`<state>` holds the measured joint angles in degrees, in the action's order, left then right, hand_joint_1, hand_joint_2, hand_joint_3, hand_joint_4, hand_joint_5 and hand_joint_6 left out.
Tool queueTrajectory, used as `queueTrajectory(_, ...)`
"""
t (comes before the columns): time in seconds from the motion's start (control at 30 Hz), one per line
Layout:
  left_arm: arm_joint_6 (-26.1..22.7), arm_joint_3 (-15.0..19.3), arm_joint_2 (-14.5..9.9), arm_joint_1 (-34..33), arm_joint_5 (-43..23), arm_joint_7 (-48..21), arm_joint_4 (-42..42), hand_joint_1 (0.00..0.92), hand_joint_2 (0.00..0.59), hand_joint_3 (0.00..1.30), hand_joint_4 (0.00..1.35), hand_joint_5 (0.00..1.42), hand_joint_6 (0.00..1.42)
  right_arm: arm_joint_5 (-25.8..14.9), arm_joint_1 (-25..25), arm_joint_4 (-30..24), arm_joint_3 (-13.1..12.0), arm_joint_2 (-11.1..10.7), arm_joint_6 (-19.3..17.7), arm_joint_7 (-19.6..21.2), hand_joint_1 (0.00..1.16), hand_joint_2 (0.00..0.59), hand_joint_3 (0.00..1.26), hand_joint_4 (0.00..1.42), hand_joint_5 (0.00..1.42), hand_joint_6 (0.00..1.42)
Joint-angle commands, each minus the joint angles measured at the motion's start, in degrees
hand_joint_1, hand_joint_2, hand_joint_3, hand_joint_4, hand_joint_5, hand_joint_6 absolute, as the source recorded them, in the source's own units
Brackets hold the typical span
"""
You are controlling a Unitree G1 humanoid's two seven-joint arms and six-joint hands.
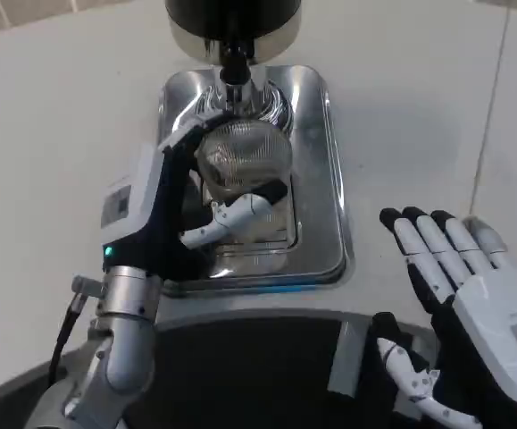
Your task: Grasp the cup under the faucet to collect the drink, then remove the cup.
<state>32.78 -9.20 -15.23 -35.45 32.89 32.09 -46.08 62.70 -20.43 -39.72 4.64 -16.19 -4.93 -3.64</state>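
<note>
Clear plastic, ribbed and catching the light: that is the cup [243, 159], and it sits on the shiny steel drip tray [316, 179] just in front of the black faucet [234, 64]. The left robot hand [182, 201] is opening around it, dark fingers wrapping round the far side up by the rim and a white finger [231, 215] at the near side. So the grasp is being released. Whether the cup is exactly below the spout is hard to say from up here; it reads as very near, perhaps a touch short. No stream of drink shows, and the contents of the cup cannot be made out, so the collecting seems yet to come, and the removal after that.

The left forearm [124, 331] rises steeply from the bottom edge, wrist tilted so the white back of the hand faces left. Over on the right, the other robot hand [459, 295] waits on the white tabletop [53, 134], well apart from the tray, fingers straight and spread, pointing away from the robot, holding nothing.
</note>
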Motion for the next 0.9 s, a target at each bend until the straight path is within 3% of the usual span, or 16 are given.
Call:
queueTrajectory(0.03,1.3,-0.1,-1.4,0.8,-1.2,-0.7,1.7,0.118,0.000,0.28,0.19,0.61,0.80,-0.7,-0.3,0.3,-0.3,-0.2,0.0,-0.1,0.12,0.555,0.00,0.00,0.00,0.00)
queueTrajectory(0.1,1.2,-0.1,-1.7,1.3,-1.4,-0.8,2.4,0.108,0.000,0.26,0.16,0.58,0.77,-1.0,-0.2,0.5,-0.5,-0.4,-0.1,-0.1,0.12,0.555,0.00,0.00,0.00,0.00)
queueTrajectory(0.3,0.7,0.9,-3.1,4.5,-2.6,-2.3,7.0,0.062,0.000,0.17,0.02,0.40,0.47,-2.1,1.3,1.6,-0.2,-0.4,-0.4,0.3,0.13,0.555,0.00,0.00,0.00,0.00)
queueTrajectory(0.43,-0.1,3.2,-6.9,10.3,-2.0,-3.4,15.8,0.046,0.000,0.15,0.00,0.34,0.34,-4.8,2.6,1.7,-0.6,0.5,0.2,0.3,0.12,0.558,0.00,0.00,0.00,0.00)
queueTrajectory(0.6,-5.6,8.8,-13.2,22.3,0.7,-6.1,30.1,0.056,0.000,0.11,0.00,0.31,0.31,-10.5,7.9,1.2,-0.5,3.3,3.0,-1.8,0.12,0.558,0.00,0.00,0.00,0.00)
queueTrajectory(0.67,-10.2,10.8,-14.9,28.2,2.6,-8.8,37.4,0.074,0.026,0.00,0.00,0.16,0.17,-13.4,10.7,1.1,-0.4,4.6,4.9,-3.1,0.12,0.557,0.00,0.00,0.00,0.00)
queueTrajectory(0.77,-15.8,12.1,-15.5,34.6,5.7,-12.1,45.6,0.081,0.039,0.00,0.00,0.02,0.04,-16.9,16.8,1.5,0.6,6.9,8.3,-5.7,0.13,0.558,0.00,0.00,0.00,0.00)
queueTrajectory(0.9,-20.9,11.1,-15.1,40.7,11.3,-14.8,53.0,0.071,0.045,0.00,0.00,0.00,0.00,-22.0,24.4,1.8,1.4,10.3,14.1,-8.7,0.16,0.552,0.00,0.00,0.00,0.00)
